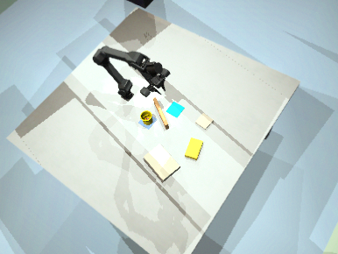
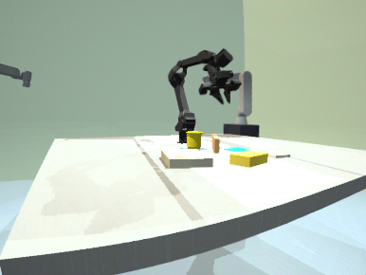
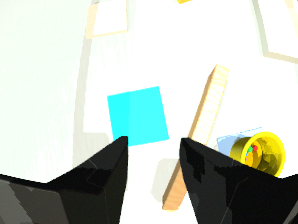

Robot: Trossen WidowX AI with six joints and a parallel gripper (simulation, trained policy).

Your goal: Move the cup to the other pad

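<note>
Swing the empty claw [image 1: 163, 92] [image 2: 224, 101] [image 3: 154, 145], its 2 fingers apart, over the bar [image 1: 161, 114] [image 2: 215, 144] [image 3: 206, 112], then lower it squarely around the upright cup [image 1: 146, 117] [image 2: 193, 140] [image 3: 280, 154]

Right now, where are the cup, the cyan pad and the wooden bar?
Cup [image 1: 146, 117] [image 2: 193, 140] [image 3: 279, 155]: top, exterior, wrist; its wall or rim.
Cyan pad [image 1: 175, 109] [image 3: 138, 117]: top, wrist; its middle.
Wooden bar [image 1: 161, 114] [image 3: 206, 110]: top, wrist; its upper face.
</note>
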